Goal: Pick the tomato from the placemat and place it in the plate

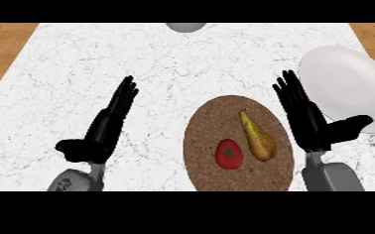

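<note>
The tomato (228, 153) sits on the round brown placemat (212, 121), low on it, with a pear (257, 138) just beside it at its 2 o'clock. The white plate (341, 79) lies at 2 o'clock from the mat. The right hand (307, 121) shows between mat and plate, fingers straight, holding nothing. The left hand (102, 129), at the mat's 9 o'clock, is flat-fingered too, on the marble surface (183, 64).

tomato (228, 153) open from above and left | pear (258, 138) just beside its right, perhaps touching, between it and right hand (306, 121) | plate (338, 77) top free, past right hand | counter (168, 69) open left of mat (211, 121) up to left hand (102, 131) | grey object (185, 27) at far edge, well apart
</note>
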You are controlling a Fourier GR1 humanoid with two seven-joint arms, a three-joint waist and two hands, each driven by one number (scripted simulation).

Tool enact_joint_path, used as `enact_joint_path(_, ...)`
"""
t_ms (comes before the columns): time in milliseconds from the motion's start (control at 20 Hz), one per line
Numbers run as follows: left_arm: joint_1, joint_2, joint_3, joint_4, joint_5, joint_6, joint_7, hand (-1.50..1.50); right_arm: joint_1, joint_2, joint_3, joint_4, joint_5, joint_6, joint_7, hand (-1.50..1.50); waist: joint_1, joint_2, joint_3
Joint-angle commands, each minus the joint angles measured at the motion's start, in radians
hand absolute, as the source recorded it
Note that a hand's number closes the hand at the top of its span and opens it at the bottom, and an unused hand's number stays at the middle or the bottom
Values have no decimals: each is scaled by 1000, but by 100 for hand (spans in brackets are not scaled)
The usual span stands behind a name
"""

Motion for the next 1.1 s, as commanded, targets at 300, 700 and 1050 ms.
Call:
enact_joint_path(300,124,36,38,105,17,73,181,0,-54,-440,-57,-91,408,-98,52,150,-58,29,-65)
enact_joint_path(700,119,28,70,147,49,64,273,0,233,-116,-90,-462,443,-485,-21,-150,-45,11,-25)
enact_joint_path(1050,106,77,108,78,74,22,344,0,339,-300,-20,-663,578,-344,254,-150,-30,13,-28)
